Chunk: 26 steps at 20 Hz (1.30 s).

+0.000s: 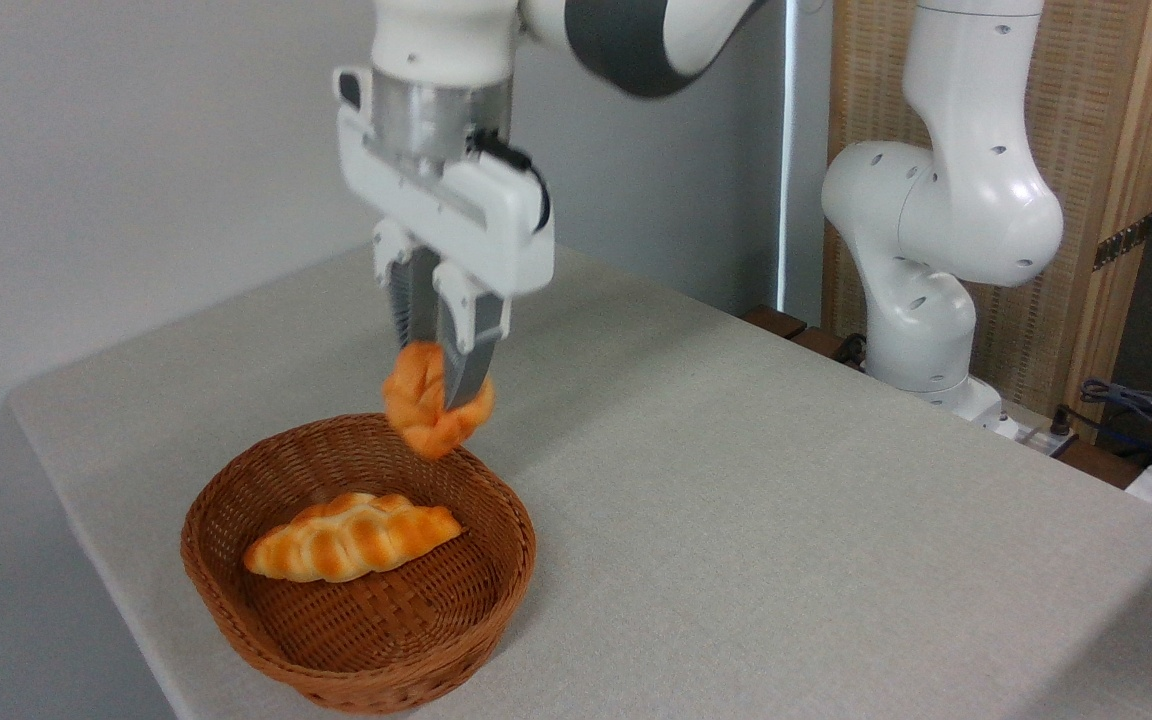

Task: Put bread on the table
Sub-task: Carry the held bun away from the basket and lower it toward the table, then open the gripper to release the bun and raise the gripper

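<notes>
— Grey walls and a slatted wooden panel back a surface (pixel 736 480) draped in pale grey-beige fabric. What hangs over it?

— A white robot arm, its claw (pixel 441 375) pointing down over the near left part of the surface, clamped on a small knotted orange bun, the bread (pixel 426 415).

— How does the bread sit in the grip?

— One finger (pixel 466 360) crosses its front, the other is behind it; most of the bun bulges below and to the left of the fingertips. It is blurred, in the air, touching nothing else.

— And beneath it?

— A brown wicker basket (pixel 436 620) near the front left corner. The bread hangs above the basket's far rim, clear of it. A longer braided loaf (pixel 351 537) with pale stripes lies inside on the basket floor.

— Anything else?

— The arm's base (pixel 921 330) stands at the far right edge, cables (pixel 1136 405) beside it.
</notes>
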Each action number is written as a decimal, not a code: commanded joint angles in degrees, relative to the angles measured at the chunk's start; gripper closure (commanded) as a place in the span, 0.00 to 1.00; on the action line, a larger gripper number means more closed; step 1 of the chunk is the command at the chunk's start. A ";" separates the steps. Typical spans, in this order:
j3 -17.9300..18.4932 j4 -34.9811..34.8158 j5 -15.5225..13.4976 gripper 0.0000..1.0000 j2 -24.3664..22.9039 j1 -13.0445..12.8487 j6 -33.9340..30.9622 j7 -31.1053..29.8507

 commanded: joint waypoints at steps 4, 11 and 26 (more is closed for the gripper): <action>2.91 -14.26 6.61 0.40 -10.43 -7.97 -2.64 3.69; 2.82 -17.44 7.86 0.03 -8.68 -9.21 -2.12 3.16; 2.91 -16.65 7.86 0.00 -7.45 -9.21 -1.68 2.46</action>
